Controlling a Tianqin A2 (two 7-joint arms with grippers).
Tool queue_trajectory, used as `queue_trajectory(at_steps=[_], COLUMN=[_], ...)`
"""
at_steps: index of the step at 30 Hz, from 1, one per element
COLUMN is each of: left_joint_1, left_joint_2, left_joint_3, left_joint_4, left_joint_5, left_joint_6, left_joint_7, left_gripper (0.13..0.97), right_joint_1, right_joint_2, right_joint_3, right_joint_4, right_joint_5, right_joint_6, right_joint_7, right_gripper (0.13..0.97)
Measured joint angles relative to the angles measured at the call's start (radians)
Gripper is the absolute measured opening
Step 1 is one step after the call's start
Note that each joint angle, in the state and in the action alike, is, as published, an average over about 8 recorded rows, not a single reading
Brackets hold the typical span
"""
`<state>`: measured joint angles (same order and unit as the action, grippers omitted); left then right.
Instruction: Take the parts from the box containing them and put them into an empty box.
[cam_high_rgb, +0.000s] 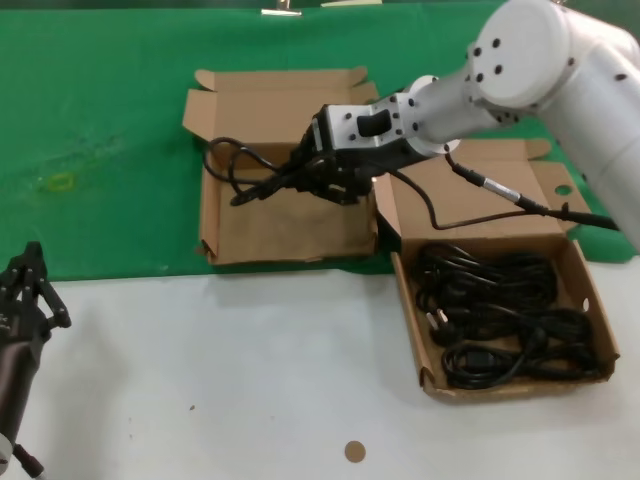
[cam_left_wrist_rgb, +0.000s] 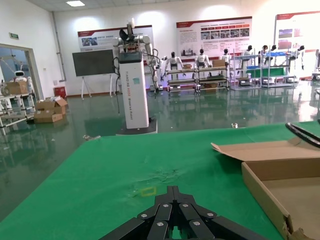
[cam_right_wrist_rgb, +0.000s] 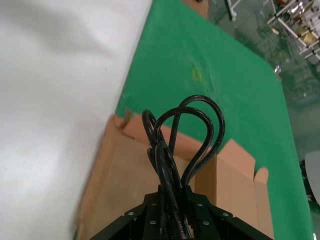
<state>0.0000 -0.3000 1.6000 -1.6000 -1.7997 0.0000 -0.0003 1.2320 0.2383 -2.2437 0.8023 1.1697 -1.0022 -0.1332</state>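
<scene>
Head view: our right gripper (cam_high_rgb: 300, 180) clamps a looped black cable (cam_high_rgb: 235, 165) above the empty box (cam_high_rgb: 225, 235) on the left; more coiled cables (cam_high_rgb: 500, 315) fill the right box (cam_high_rgb: 585, 275). Our left gripper (cam_high_rgb: 25, 290) waits near-left. Left wrist view: its fingers are closed, empty. Right wrist view: cable loops (cam_right_wrist_rgb: 187, 135) rise from the gripper.

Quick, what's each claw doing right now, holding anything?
Right claw: closed on a coiled black cable, over the empty box.
Left claw: parked at the table's near-left edge, closed, holding nothing.
</scene>
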Motion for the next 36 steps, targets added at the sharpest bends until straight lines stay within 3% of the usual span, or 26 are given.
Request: queue_trajectory(at_steps=[12, 21, 30, 36], left_joint_1=[0.000, 0.000, 0.000, 0.000], left_joint_2=[0.000, 0.000, 0.000, 0.000], left_joint_3=[0.000, 0.000, 0.000, 0.000], left_joint_4=[0.000, 0.000, 0.000, 0.000], left_joint_5=[0.000, 0.000, 0.000, 0.000], left_joint_6=[0.000, 0.000, 0.000, 0.000], left_joint_7=[0.000, 0.000, 0.000, 0.000], left_gripper=[0.144, 0.144, 0.146, 0.168], right_joint_1=[0.041, 0.046, 0.027, -0.013], right_joint_2=[-0.060, -0.074, -0.060, -0.055], right_joint_3=[0.000, 0.007, 0.011, 0.031], right_joint_4=[-0.176, -0.209, -0.179, -0.147], right_joint_5=[-0.005, 0.005, 0.008, 0.028], right_joint_6=[0.084, 0.108, 0.109, 0.137], right_joint_7=[-0.084, -0.106, -0.093, -0.085], right_gripper=[0.228, 0.307, 0.456, 0.615])
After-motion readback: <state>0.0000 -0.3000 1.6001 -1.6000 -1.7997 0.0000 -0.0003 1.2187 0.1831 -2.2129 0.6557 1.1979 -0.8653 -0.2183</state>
